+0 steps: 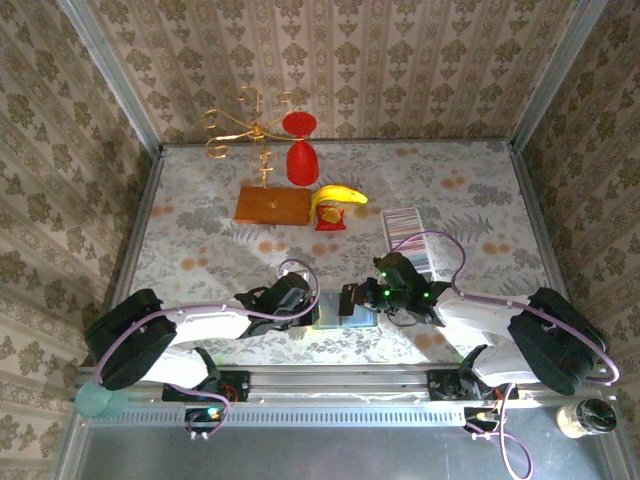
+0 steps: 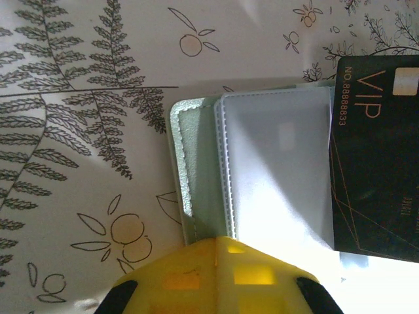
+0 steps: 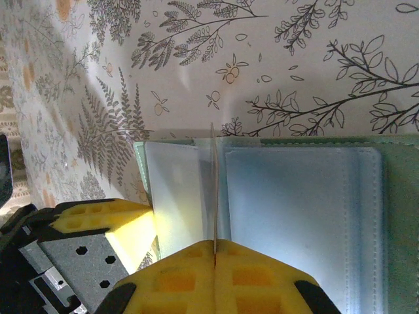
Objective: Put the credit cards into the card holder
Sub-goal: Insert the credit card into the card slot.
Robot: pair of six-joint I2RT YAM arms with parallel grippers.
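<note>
At the surface's near edge, the left jaws sit shut and empty against the open card holder's (image 2: 196,170) left flap, while the right jaws pinch a black VIP credit card (image 2: 376,150) edge-down over its pocket, parallel to the seam.

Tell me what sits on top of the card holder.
A black VIP card, pinched edge-on by the right gripper, overlaps the card holder's clear sleeve; the left gripper sits on its edge. Anything under the card is covered.
</note>
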